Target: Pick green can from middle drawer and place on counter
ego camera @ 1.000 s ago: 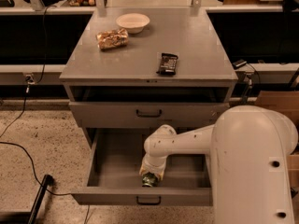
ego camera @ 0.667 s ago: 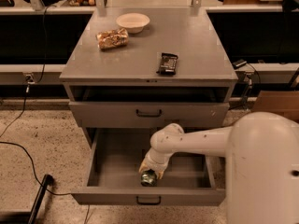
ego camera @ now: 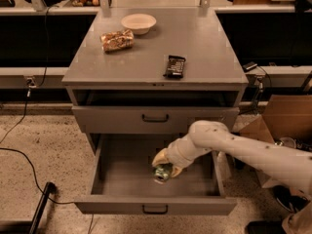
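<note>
**A:** What is around, and does something stand in the way?

**B:** On the table point(ego camera: 200, 35) there are three things: a pale bowl point(ego camera: 139, 22) at the back, a snack bag point(ego camera: 117, 40) just in front of it to the left, and a dark candy bar wrapper point(ego camera: 175, 66) near the front edge. The upper drawer point(ego camera: 112, 119) is shut. The middle drawer point(ego camera: 122, 174) below it is pulled far out. A cardboard box point(ego camera: 287, 123) stands at the right of the cabinet, and a black cable point(ego camera: 19, 152) lies on the floor at the left. The white arm point(ego camera: 234, 147) reaches in from the right, over the right wall of the drawer. Straight above the can, only the claw covers it.

**A:** And the can?

**B:** The green can point(ego camera: 161, 173) is small, green with light markings, and a silver end is turned to the camera. It is inside the middle drawer, right of its centre, tilted, not upright.

**A:** The claw?

**B:** The claw point(ego camera: 165, 165) is in the drawer too. Its yellowish fingers point(ego camera: 159, 157) sit on both sides of the can and grip it.

**A:** What differs from a second ago?

**B:** The can was lower in the view, closer to the drawer front. Now it sits higher and a little more to the right. The big white body of the robot has drawn back to the right, so more of the drawer front shows.
</note>
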Controlling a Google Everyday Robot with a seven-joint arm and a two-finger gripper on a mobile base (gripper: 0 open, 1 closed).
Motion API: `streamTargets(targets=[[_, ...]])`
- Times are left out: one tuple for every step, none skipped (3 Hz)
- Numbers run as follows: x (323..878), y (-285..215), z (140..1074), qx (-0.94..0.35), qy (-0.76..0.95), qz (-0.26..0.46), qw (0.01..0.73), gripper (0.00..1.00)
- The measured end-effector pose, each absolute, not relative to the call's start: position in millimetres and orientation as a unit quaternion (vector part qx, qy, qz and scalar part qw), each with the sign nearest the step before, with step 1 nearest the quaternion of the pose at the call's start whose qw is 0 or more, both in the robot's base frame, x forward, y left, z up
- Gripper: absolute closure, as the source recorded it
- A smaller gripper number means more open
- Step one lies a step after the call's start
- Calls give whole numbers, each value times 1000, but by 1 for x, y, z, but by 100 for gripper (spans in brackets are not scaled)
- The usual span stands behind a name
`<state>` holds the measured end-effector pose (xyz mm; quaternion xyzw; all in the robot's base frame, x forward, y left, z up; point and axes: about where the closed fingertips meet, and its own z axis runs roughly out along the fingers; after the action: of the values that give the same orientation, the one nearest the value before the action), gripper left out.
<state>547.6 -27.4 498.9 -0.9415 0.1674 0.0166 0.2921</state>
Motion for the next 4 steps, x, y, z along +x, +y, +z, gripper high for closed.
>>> streamTargets(targets=[[540, -55, 569, -934, 151, -19, 324, 76], [539, -69, 638, -935, 126, -45, 328, 87], [547, -78, 699, -944, 103, -69, 306, 91], [545, -99, 767, -952, 89, -99, 276, 100]])
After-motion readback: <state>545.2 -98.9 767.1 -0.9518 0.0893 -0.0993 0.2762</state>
